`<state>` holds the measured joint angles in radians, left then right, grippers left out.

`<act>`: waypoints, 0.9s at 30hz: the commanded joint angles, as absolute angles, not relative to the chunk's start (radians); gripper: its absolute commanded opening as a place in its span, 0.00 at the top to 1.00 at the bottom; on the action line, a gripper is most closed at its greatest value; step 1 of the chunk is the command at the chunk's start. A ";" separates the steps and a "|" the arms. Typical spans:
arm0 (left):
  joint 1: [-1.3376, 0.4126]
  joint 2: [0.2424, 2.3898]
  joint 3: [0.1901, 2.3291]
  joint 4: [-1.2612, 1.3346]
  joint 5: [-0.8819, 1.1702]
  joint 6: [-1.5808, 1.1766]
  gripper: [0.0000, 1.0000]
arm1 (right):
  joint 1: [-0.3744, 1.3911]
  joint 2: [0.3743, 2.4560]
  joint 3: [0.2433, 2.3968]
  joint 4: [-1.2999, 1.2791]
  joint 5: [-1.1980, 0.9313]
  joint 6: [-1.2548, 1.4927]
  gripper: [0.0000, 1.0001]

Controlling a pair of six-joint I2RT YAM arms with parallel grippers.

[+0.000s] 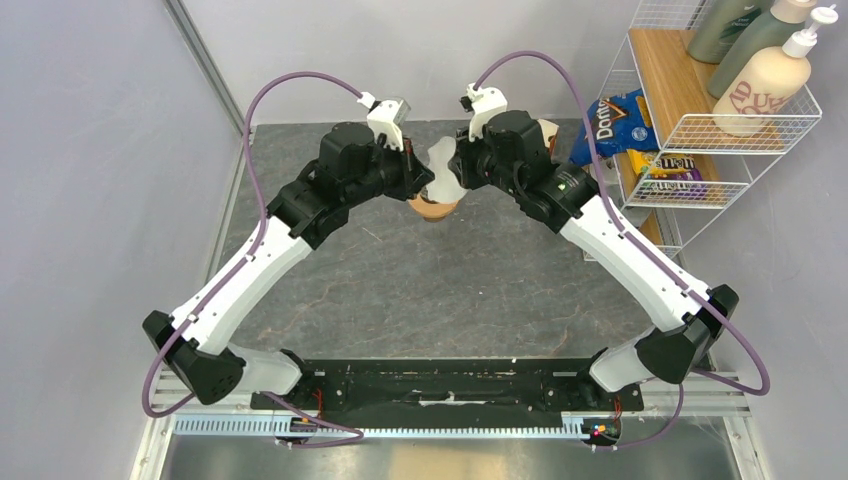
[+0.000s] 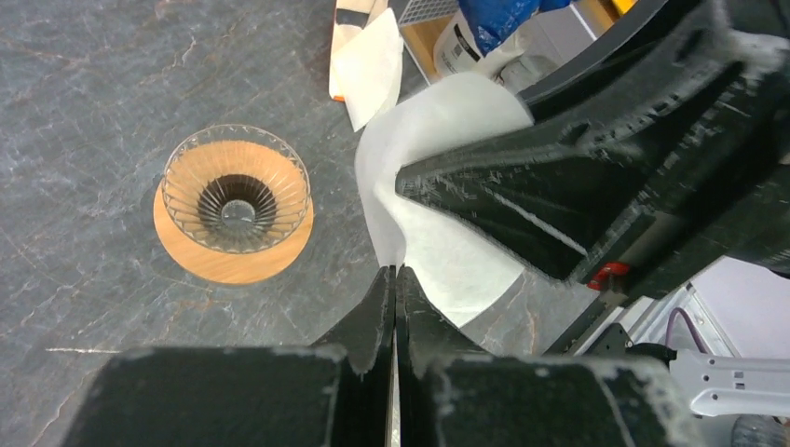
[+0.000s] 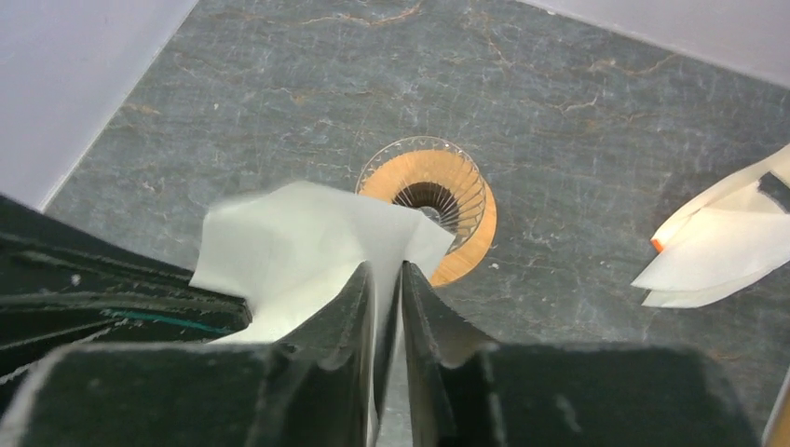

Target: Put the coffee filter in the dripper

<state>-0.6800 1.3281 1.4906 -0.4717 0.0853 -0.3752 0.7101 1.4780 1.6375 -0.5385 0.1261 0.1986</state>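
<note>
The coffee filter (image 1: 443,162), a thin white paper, hangs in the air between both grippers at the back of the table. My left gripper (image 2: 396,272) is shut tight on the lower edge of the filter (image 2: 438,186). My right gripper (image 3: 386,267) has its jaws a narrow gap apart, with the other edge of the filter (image 3: 289,237) between them. The dripper (image 2: 235,200), a clear ribbed glass cone on an orange-tan wooden ring, stands on the table just below and beside the paper, and it is empty. The right wrist view has the dripper (image 3: 452,186) partly behind the paper.
A small stack of spare white filters (image 3: 717,247) lies on the dark stone table (image 1: 420,290) to the right of the dripper. A wire shelf (image 1: 720,90) with bottles and snack packets (image 1: 615,120) stands at the back right. A grey wall borders the table's left side.
</note>
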 commanded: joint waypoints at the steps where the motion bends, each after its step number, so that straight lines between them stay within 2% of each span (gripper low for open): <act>1: -0.666 1.359 1.595 -0.572 0.104 -0.385 0.98 | 0.710 1.483 1.703 -0.542 0.091 0.198 0.70; 3: -0.656 1.376 1.622 -0.603 0.094 -0.405 0.98 | 0.710 1.486 1.713 -0.549 0.093 0.194 0.58; 6: -0.620 1.402 1.660 -0.634 0.095 -0.437 0.98 | 0.710 1.488 1.720 -0.558 0.099 0.184 0.50; 8: -0.597 1.420 1.685 -0.653 0.095 -0.450 0.98 | 0.710 1.491 1.722 -0.565 0.105 0.180 0.36; 13: -0.554 1.474 1.758 -0.735 0.109 -0.468 0.98 | 0.707 1.504 1.749 -0.587 0.095 0.165 0.17; 17: -0.515 1.518 1.777 -0.779 0.144 -0.493 0.98 | 0.698 1.512 1.773 -0.593 0.077 0.155 0.14; 27: -0.459 1.636 1.847 -0.861 0.188 -0.510 0.98 | 0.631 1.520 1.812 -0.615 0.046 0.159 0.14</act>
<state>-0.4702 1.6093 1.7962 -0.8310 0.1421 -0.4721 0.6556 1.5185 1.7668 -0.6155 0.0647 0.1638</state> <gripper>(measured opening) 0.029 0.863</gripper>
